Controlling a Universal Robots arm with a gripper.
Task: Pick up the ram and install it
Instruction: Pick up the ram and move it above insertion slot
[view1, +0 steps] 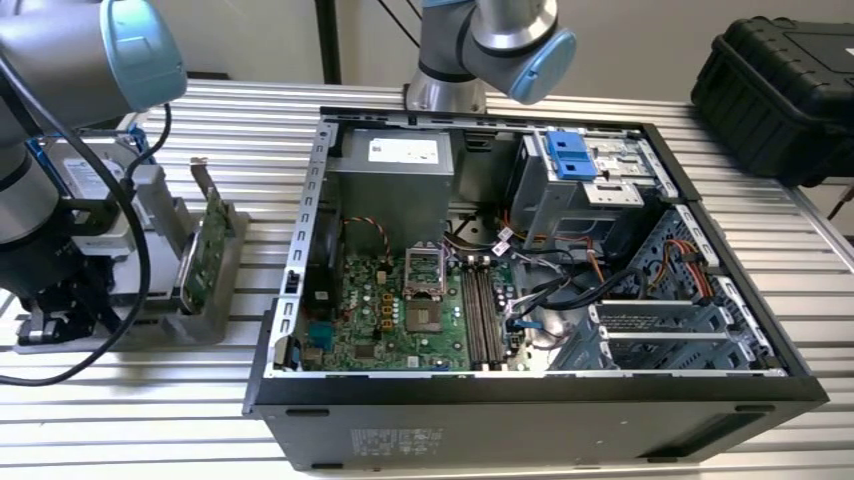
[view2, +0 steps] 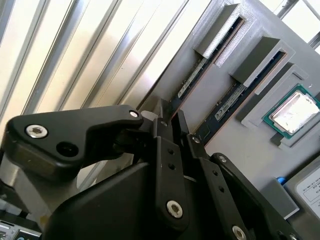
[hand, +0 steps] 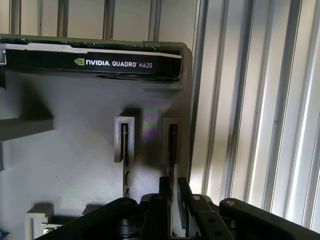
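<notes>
While the ram (hand: 173, 144) sits in its slot in the gray holder (hand: 75, 165), the gripper (hand: 172, 186) jaws look pinched nearly shut on it; not lifted or installed yet

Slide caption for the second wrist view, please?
Gripper at the end of a ram stick slotted in the grey holder.
</notes>
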